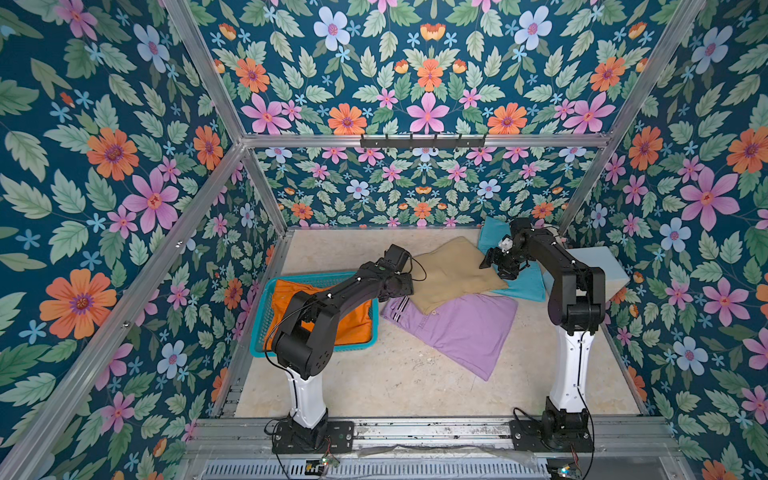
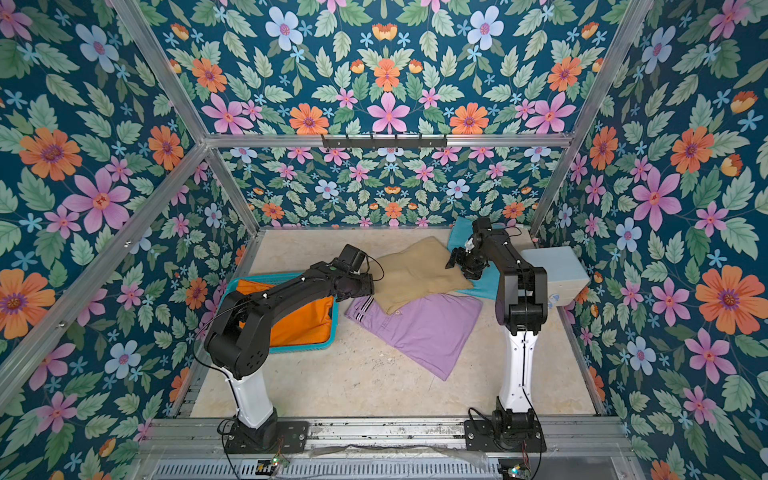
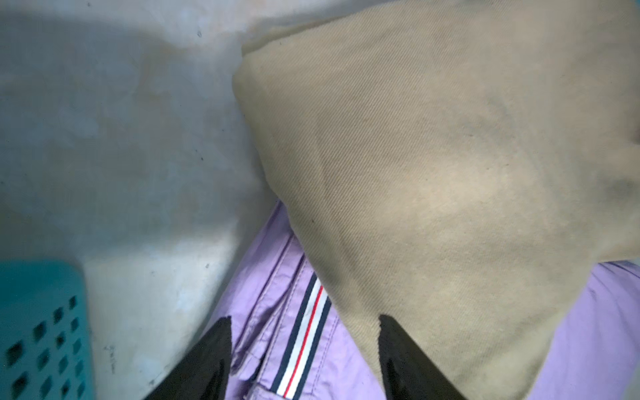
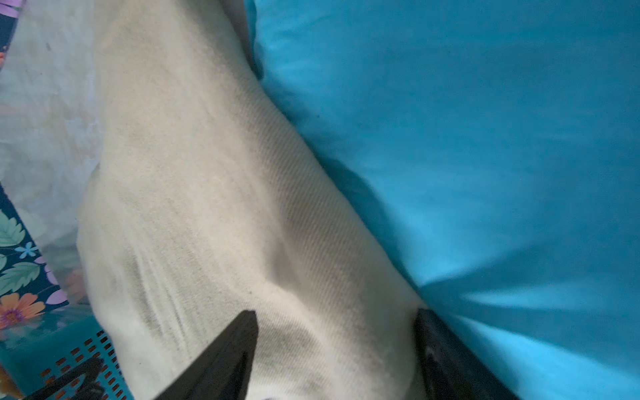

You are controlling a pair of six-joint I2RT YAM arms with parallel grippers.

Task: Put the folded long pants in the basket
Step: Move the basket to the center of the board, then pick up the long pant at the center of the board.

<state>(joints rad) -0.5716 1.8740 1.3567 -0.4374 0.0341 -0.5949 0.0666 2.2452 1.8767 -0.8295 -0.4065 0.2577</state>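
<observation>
- Orange pants (image 1: pixel 353 316) inside the basket (image 1: pixel 259 325), left side of the table (image 1: pixel 395 382); left arm reaching across above them.
- Tan pants (image 1: pixel 449 270) mid-table, outside the basket. Near corner lying over the lilac pants (image 1: pixel 465 332), far-right edge over the turquoise pants (image 1: pixel 528 287).
- Lilac pants flat on the table, just beside the basket, not in it. Striped waistband on the basket side.
- Turquoise pants at back right, partly under the tan pair and the right arm, next to a pale blue box (image 1: pixel 598 266).
- Left gripper (image 3: pixel 303 317): jaws apart, nothing clamped. One finger over the lilac waistband, the other at the tan edge.
- Right gripper (image 4: pixel 336 311): jaws spread wide, tan cloth filling the gap. One finger on tan, the other at the line where tan meets turquoise. No visible pinch.
</observation>
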